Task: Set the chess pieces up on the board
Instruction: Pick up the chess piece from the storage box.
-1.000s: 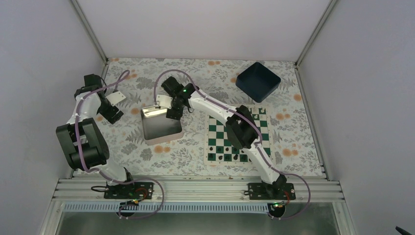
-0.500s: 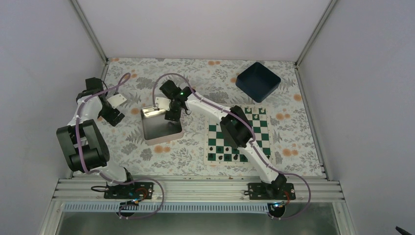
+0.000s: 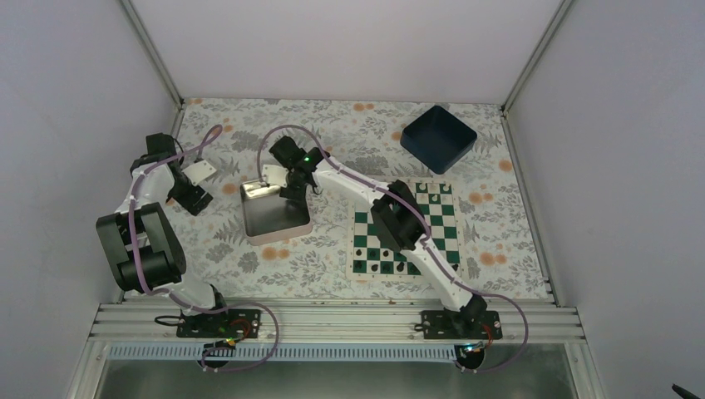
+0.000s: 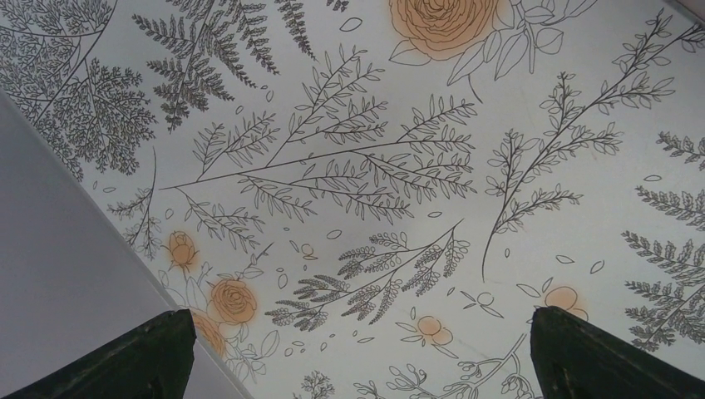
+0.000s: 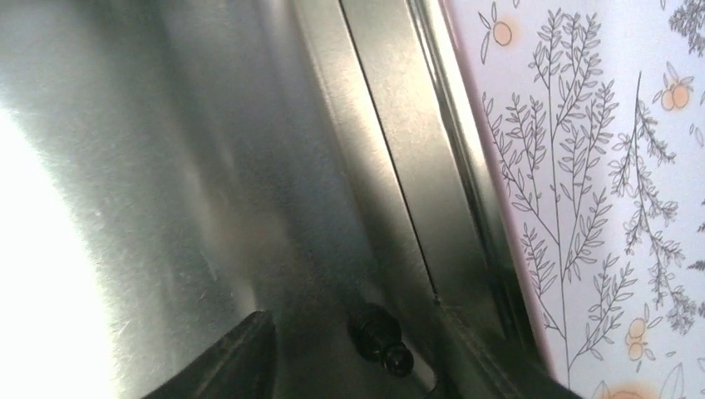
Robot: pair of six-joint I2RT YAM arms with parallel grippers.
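Now right hand (image 5: 363, 353) has dipped into tin (image 3: 268, 220), straddling one chess piece (image 5: 380, 335).

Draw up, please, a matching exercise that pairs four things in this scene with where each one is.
Things:
1. black chess piece
2. left gripper
3. dark blue bin
4. board

Places:
A. far right corner, beyond the board
B. inside the silver tin
C. open over bare floral cloth
D. right of the tin, nearer than the bin

Pairs: 1-B, 2-C, 3-A, 4-D.
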